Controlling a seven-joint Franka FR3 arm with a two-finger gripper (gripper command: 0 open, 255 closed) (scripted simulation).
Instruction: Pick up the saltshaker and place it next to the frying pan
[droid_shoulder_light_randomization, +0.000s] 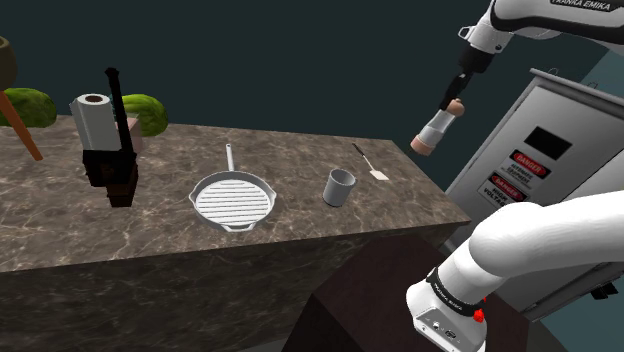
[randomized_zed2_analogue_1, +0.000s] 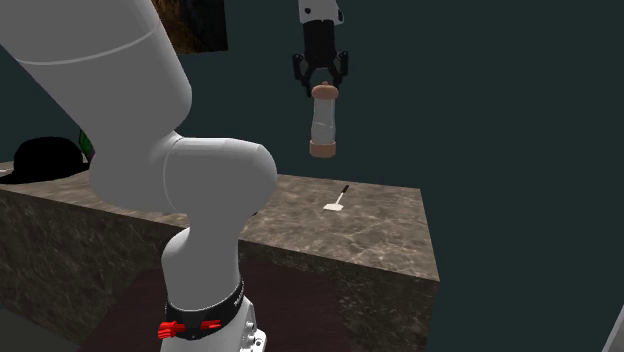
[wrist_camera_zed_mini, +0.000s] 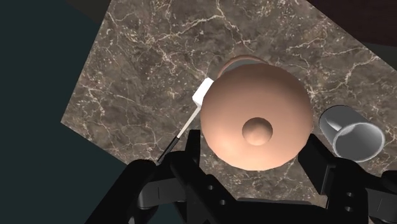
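1. Writing: right of centre in the shoulder view, the grey stand (droid_shoulder_light_randomization: 575, 115) carries a red label reading "DANGER". Below and to its left is a second red-and-white label whose print is too small to read. In the upper right corner the white arm (droid_shoulder_light_randomization: 540, 18) bears "FRANKA EMIKA".
2. At the upper left of the shoulder view a paper towel roll (droid_shoulder_light_randomization: 92, 113) stands just beside a black post (droid_shoulder_light_randomization: 116, 100). Both are well in from the far edge of the brown marbled countertop (droid_shoulder_light_randomization: 300, 150).
3. Bare marble lies between the post and the frying pan (droid_shoulder_light_randomization: 234, 199), a ribbed grey pan left of centre. Its handle points toward the far edge, and its near rim sits close to the counter's front edge.
4. A strip of open surface separates the pan from the grey cup (droid_shoulder_light_randomization: 339, 187), which stands upright near the centre.
5. The spatula (droid_shoulder_light_randomization: 371, 163) lies flat above and right of the cup, near the counter's right-hand corner. In the second exterior view the spatula (randomized_zed2_analogue_1: 338, 199) lies on marble (randomized_zed2_analogue_1: 385, 230) at the centre.
6. The saltshaker (droid_shoulder_light_randomization: 437, 128) hangs in the air right of centre, tilted, with peach ends and a pale body. The black gripper (droid_shoulder_light_randomization: 456, 98) clasps its upper cap.
7. In the second exterior view the gripper (randomized_zed2_analogue_1: 322, 82) holds the saltshaker (randomized_zed2_analogue_1: 323, 122) upright at top centre, well above the counter.
8. In the wrist view the fingers (wrist_camera_zed_mini: 191, 153) press either side of the shaker's round, knobbed peach end (wrist_camera_zed_mini: 254, 114). The marble (wrist_camera_zed_mini: 140, 76) lies far beneath it, with the spatula (wrist_camera_zed_mini: 191, 118) on one side of the gripper (wrist_camera_zed_mini: 254, 156) and the cup (wrist_camera_zed_mini: 351, 130) on the other.
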